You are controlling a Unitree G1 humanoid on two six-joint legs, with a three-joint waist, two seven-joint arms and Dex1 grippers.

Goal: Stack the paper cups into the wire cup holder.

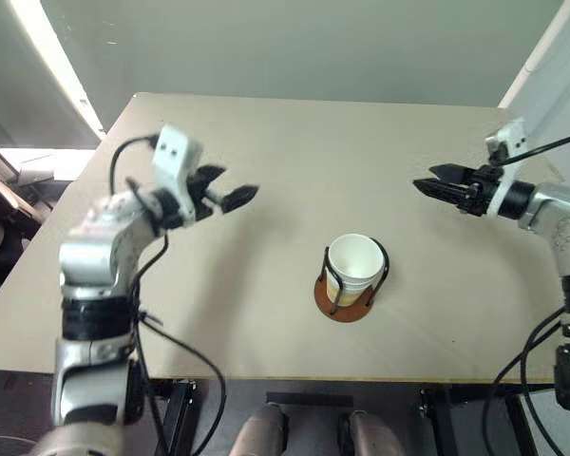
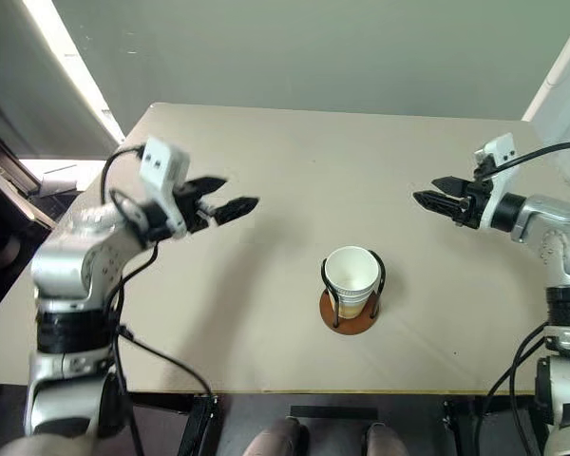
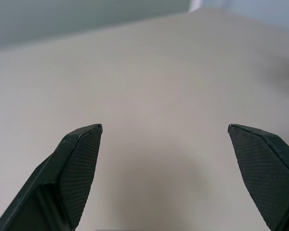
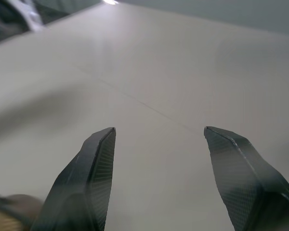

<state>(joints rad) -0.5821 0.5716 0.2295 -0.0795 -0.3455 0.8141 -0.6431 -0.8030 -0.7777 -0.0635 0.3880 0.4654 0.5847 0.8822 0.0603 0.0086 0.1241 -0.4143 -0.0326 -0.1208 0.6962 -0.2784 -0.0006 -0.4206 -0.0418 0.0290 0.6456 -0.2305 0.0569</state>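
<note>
On table [image 1: 266,142]: one wire cup holder [image 1: 345,302], nested paper cups [image 1: 353,261] inside, count unclear; both jaws open, empty.

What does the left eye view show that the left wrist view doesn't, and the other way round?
The left eye view takes in the cups nested in the holder, with the left gripper and right gripper both empty and apart from them. The left wrist view gives a close look at the left gripper's textured fingers, spread wide. Both show the beige table.

Even bright light; window glare upper left; soft shadows.
</note>
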